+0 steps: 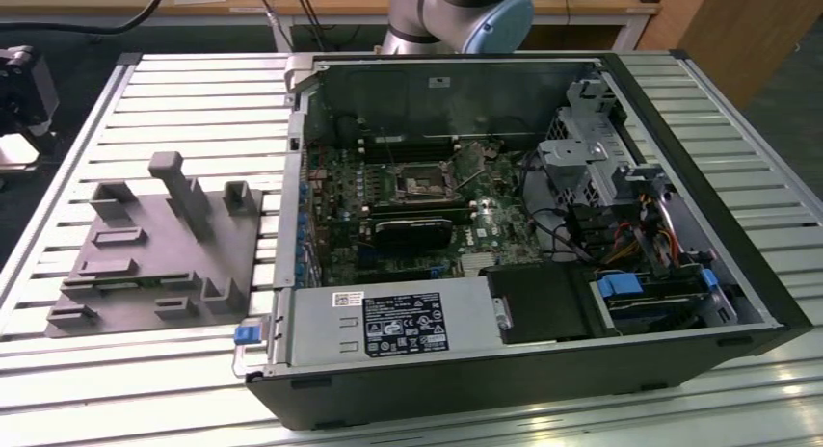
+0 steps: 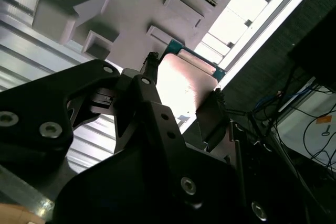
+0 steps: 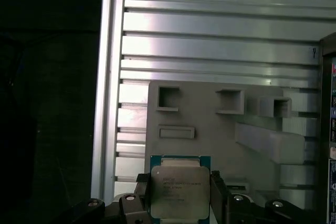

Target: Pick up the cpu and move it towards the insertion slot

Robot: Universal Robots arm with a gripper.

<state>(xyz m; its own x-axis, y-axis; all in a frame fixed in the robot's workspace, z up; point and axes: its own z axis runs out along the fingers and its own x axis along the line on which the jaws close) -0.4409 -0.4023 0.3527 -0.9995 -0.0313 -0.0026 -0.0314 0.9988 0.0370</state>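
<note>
The cpu (image 3: pixel 180 191) (image 2: pixel 186 85), a small flat square chip with a silvery-grey metal top and a thin teal-green rim, sits between the two black fingers (image 3: pixel 218 195) of the tool (image 3: pixel 180 195) (image 2: pixel 184 86). The tool is closed down to the chip's width, one finger pressed against each of two opposite edges. The metal top faces the camera in the first wrist view.

Behind the held cpu in both wrist views lies a flat grey plastic fixture plate (image 3: pixel 205 124) carrying raised blocks, posts and shallow square pockets. The chip appears lifted clear of this plate.

The plate rests on a slatted silvery aluminium worktop (image 3: pixel 210 45). In the exterior view it is toward that view's left, just beside an open black computer case (image 1: pixel 515 380) lying on its side.

Inside the case is a dark green motherboard (image 1: pixel 489 225). On it is the insertion slot (image 1: pixel 422 185), a small square socket with a dark centre framed by a thin silvery bracket. Just beside the slot is a larger black rectangular heatsink block (image 1: pixel 411 233).

The grey and blue arm (image 1: pixel 464 13) rises at the far side of the case.
</note>
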